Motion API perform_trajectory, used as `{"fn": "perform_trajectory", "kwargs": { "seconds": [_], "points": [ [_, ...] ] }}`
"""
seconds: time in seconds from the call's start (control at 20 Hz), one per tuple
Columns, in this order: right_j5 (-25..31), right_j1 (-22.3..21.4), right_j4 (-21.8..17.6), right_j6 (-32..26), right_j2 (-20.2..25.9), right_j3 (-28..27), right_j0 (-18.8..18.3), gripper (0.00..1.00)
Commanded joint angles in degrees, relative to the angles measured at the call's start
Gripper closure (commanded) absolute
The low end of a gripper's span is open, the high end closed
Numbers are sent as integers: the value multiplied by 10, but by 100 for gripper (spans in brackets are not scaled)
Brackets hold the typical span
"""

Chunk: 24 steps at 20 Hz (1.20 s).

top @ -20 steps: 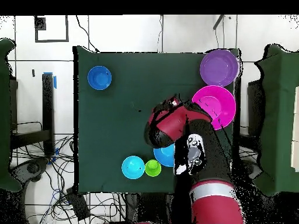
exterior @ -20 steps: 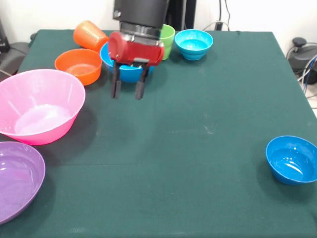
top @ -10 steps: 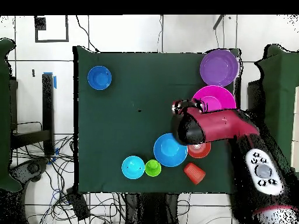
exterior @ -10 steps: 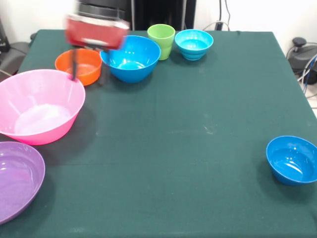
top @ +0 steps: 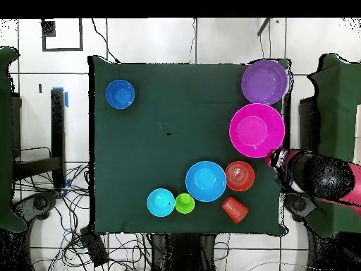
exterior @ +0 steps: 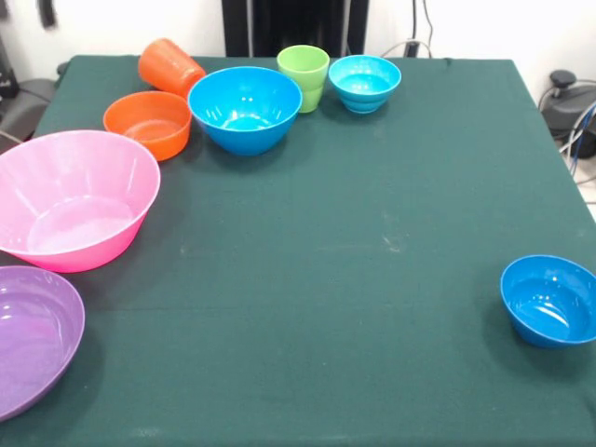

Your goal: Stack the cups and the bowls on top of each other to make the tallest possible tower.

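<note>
Front view: only the gripper's fingertips show, at the top left corner. Nothing is stacked; no tower yet. Pink bowl (exterior: 73, 198) sits at the left edge of the table (exterior: 372, 186), purple bowl (exterior: 33, 335) just in front of it, partly cut off by the frame. Along the far edge: orange cup (exterior: 169, 66) lying on its side, orange bowl (exterior: 148, 123) beside it, blue bowl (exterior: 245, 108), green cup (exterior: 304, 76) upright just behind the blue bowl, cyan bowl (exterior: 364, 82). Dark blue bowl (exterior: 549, 300) stands alone, well apart, at the near right. All look like light, stiff, glossy plastic, likely slippery; a pinch over one rim wall seems the best hold. The tipped cup would probably roll if nudged.

Overhead view: the arm (top: 321, 176) lies off the table's right side, next to the pink bowl; its gripper (top: 276, 159) is at the table edge, but whether open or closed cannot be told. The table's middle is wide open for building. The far-edge cluster is tight, items near touching, so approach room there is narrow. The dark blue bowl has free space all round.
</note>
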Motion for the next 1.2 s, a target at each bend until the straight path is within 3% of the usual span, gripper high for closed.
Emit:
{"fn": "perform_trajectory", "kwargs": {
  "seconds": [0.05, 0.35, 0.85, 1.2],
  "points": [
    [-61, -95, -53, -207, 86, 133, -11, 0],
    [-180, -45, -145, -198, 108, 142, -45, 0],
    [-214, 33, -211, -204, 156, 129, -83, 0],
    [-194, 67, -223, -172, 158, 112, -76, 0]
  ]
}}
